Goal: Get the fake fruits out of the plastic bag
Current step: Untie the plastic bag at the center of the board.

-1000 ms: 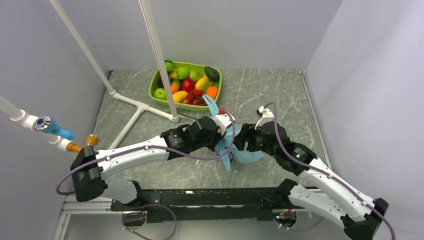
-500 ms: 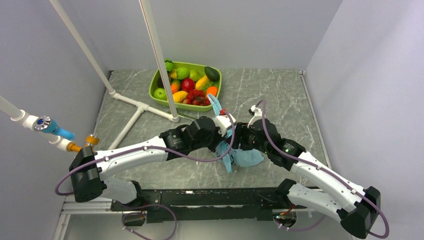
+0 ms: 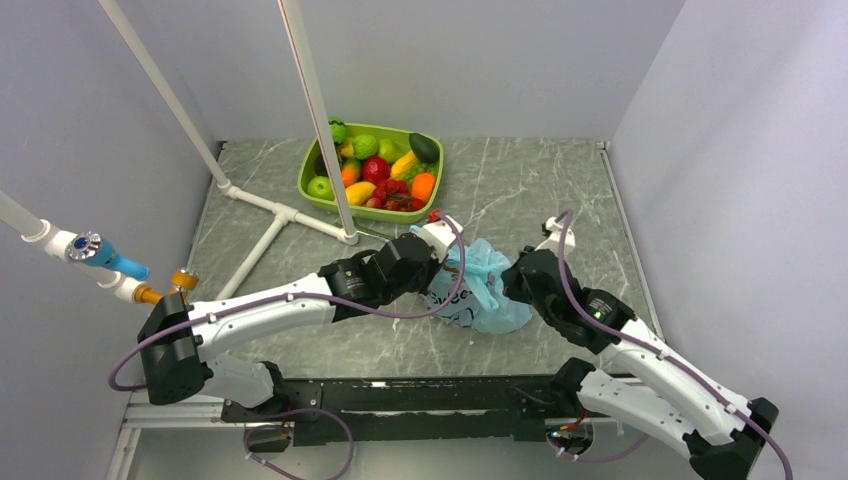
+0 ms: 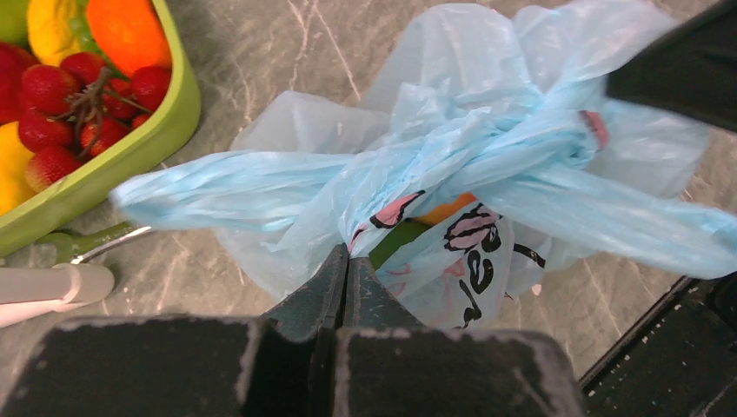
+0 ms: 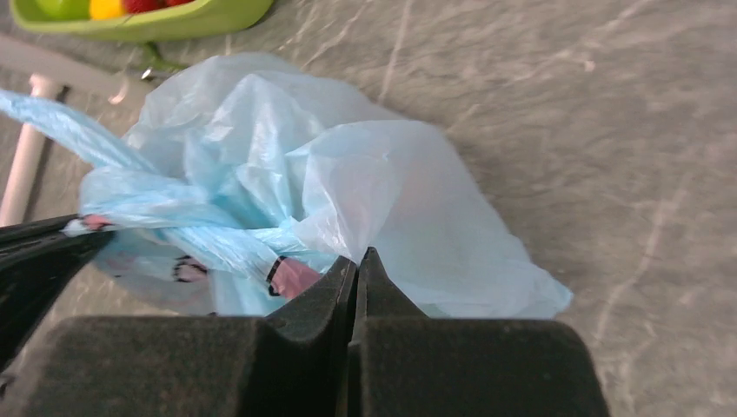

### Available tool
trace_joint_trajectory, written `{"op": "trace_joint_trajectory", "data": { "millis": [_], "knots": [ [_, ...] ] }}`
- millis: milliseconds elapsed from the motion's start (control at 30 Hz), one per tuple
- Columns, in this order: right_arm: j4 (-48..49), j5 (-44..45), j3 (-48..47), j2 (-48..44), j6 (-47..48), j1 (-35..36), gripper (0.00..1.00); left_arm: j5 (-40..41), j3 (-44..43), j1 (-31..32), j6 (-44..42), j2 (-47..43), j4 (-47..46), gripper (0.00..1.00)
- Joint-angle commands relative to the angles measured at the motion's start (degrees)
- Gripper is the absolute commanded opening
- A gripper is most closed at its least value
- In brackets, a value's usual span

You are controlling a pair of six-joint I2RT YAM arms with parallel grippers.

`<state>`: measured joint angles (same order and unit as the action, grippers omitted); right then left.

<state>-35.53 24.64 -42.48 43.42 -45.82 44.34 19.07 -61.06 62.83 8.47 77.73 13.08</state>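
Note:
The plastic bag (image 3: 478,288) lies crumpled mid-table between both arms, light blue with dark and pink print, its handles knotted. In the left wrist view the plastic bag (image 4: 487,148) shows a green fruit (image 4: 393,244) and an orange fruit (image 4: 445,208) through the film; the other fake fruits inside are hidden. My left gripper (image 4: 348,257) is shut, pinching the bag's near-left film. My right gripper (image 5: 358,258) is shut on a fold of the plastic bag (image 5: 391,200) at its right side. In the top view the left gripper (image 3: 443,262) and the right gripper (image 3: 508,283) flank the bag.
A lime-green tray (image 3: 311,164) full of toy fruit stands at the back, just beyond the bag; its rim (image 4: 130,161) lies close on the left. A white pipe frame (image 3: 265,205) rests on the table's left, with a slanted pole (image 3: 315,110) rising from it.
My right gripper has closed from open onto the bag and drawn back to the right. The raised handle has dropped and the bag now lies spread wider.

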Motion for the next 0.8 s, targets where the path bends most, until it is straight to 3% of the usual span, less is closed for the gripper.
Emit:
{"op": "trace_joint_trajectory", "data": {
  "millis": [0,200,367,467,667,767],
  "knots": [
    [-10.38,13.59,-1.71,-4.6,-3.97,-0.4,0.0,7.19,0.48,-0.25,1.03,-3.71,-1.58,0.0],
    [-11.54,15.29,-2.62,-5.0,0.69,-0.44,0.1,7.31,1.02,-0.25,0.47,-4.43,-2.29,0.0],
    [-6.18,3.97,-7.62,-2.12,15.7,-0.55,0.59,5.05,1.29,-0.25,0.12,-4.53,-2.87,0.0],
    [-4.16,0.25,-10.68,-2.68,20.98,-0.57,0.71,4.28,1.08,-0.25,-0.03,-4.22,-2.96,0.0],
    [6.09,-21.33,-11.94,1.44,32.66,-0.49,0.77,3.04,0.74,-0.25,0.12,-3.73,-2.73,0.0],
    [9.89,-22.65,-11.02,4.02,34.2,-0.47,0.75,2.58,0.83,-0.25,0.21,-3.94,-2.79,0.0]
  ]
}}
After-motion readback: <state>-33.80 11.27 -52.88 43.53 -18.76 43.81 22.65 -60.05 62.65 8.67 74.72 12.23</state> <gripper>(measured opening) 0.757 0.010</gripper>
